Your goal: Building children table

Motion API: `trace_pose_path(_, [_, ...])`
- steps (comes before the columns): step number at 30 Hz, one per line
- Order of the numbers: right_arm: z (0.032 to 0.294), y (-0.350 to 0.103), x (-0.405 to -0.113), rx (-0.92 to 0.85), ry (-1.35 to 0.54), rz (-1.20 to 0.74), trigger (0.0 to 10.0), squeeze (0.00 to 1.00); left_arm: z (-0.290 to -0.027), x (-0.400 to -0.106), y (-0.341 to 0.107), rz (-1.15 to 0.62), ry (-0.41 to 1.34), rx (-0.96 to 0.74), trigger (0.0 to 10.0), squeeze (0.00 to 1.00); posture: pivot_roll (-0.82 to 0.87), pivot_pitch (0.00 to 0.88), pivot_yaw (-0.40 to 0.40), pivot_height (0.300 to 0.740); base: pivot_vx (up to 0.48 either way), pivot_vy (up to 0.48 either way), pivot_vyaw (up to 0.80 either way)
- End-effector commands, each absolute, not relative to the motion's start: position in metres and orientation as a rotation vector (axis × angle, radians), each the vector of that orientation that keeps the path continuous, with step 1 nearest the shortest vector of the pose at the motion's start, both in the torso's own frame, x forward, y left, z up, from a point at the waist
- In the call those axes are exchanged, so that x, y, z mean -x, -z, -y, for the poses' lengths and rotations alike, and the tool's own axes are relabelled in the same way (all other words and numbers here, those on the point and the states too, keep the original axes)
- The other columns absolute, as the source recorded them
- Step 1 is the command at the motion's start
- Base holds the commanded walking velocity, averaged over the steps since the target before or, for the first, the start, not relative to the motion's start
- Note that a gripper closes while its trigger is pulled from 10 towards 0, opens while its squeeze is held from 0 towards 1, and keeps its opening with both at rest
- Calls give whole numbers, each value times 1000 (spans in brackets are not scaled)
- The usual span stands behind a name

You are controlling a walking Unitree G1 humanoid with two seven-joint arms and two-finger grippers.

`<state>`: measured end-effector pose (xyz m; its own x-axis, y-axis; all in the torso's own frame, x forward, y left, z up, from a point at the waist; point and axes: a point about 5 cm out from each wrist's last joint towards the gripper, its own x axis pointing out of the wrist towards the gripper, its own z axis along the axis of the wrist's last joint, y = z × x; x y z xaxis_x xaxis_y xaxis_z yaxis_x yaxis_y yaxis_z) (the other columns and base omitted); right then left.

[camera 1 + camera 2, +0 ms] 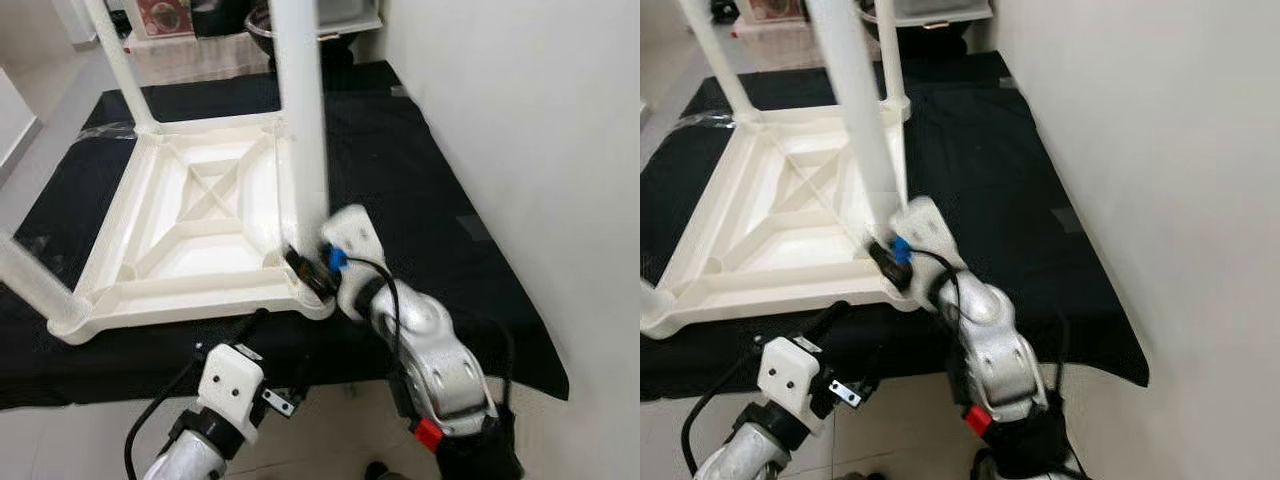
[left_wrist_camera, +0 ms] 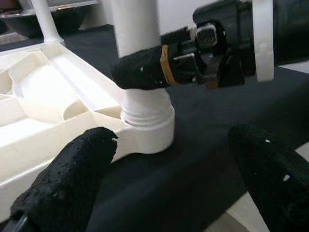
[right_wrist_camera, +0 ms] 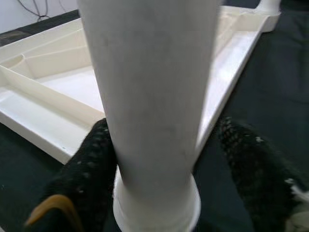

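Right gripper straddles the upright leg at the near corner socket.

The white plastic square tabletop (image 1: 190,215) lies upside down on the black cloth-covered platform (image 1: 420,190). The tall white plastic leg (image 1: 300,110) stands between the right gripper (image 3: 159,159)'s spread fingers, its long axis vertical, crossing them. The left gripper (image 2: 169,179), fingers apart and holding nothing, hovers just short of that corner, farther off.

The near table leg (image 1: 300,110) runs off the picture's top, its upper end unseen. The far legs (image 1: 118,60) are cut off likewise. The right gripper (image 1: 305,272) (partly behind the leg) hides one finger.
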<state>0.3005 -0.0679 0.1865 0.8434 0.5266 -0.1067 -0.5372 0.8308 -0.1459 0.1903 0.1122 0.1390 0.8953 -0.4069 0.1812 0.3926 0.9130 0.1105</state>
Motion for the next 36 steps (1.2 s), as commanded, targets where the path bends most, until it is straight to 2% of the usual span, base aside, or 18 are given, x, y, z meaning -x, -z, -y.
trace_pose_path(1, [70, -197, -304, 179, -570, -25, 10000, 1000, -112, -189, -136, 195, 415, -83, 10000, 0, 67, 182, 3, 740, 0, 0, 0])
trace_pose_path(2, [67, -203, -309, 163, -645, 15, 10000, 1000, -111, -190, -136, 197, 417, -81, 10000, 0, 66, 179, 4, 740, 0, 0, 0])
trace_pose_path(7, [65, -220, -320, 132, -767, 103, 10000, 1000, -110, -190, -136, 199, 420, -79, 10000, 0, 66, 177, 4, 740, 0, 0, 0])
trace_pose_path(8, [64, -229, -322, 122, -852, 147, 10000, 784, -110, -190, -136, 200, 421, -78, 10000, 0, 67, 177, 6, 740, 0, 0, 0])
trace_pose_path(9, [63, -237, -324, 96, -949, 181, 10000, 0, -110, -190, -136, 201, 421, -78, 10000, 0, 71, 177, 7, 740, 0, 0, 0])
trace_pose_path(12, [65, -256, -336, 133, -1019, 247, 10000, 0, -109, -190, -137, 208, 426, -75, 10000, 0, 83, 183, 5, 740, 0, 0, 0])
trace_pose_path(18, [68, -267, -344, 123, -998, 287, 10000, 0, -109, -188, -137, 211, 425, -82, 10000, 0, 86, 188, 4, 740, 0, 0, 0])
trace_pose_path(23, [73, -267, -349, 132, -1052, 299, 10000, 0, -107, -188, -138, 214, 422, -83, 10000, 0, 89, 191, 0, 740, 0, 0, 0])
trace_pose_path(25, [78, -266, -348, 149, -1185, 288, 10000, 0, -106, -189, -139, 216, 424, -81, 10000, 0, 87, 194, -4, 740, 0, 0, 0])
trace_pose_path(27, [78, -266, -348, 149, -1185, 288, 10000, 0, -106, -189, -139, 216, 424, -81, 10000, 0, 87, 194, -4, 740, 0, 0, 0])
trace_pose_path(30, [87, -270, -352, 152, -1317, 286, 10000, 0, -105, -189, -139, 219, 423, -80, 10000, 0, 90, 199, -8, 740, 0, 0, 0])
trace_pose_path(36, [95, -277, -354, 161, -1385, 293, 10000, 0, -104, -190, -141, 223, 421, -80, 10000, 0, 92, 223, -15, 740, 0, 0, 0])
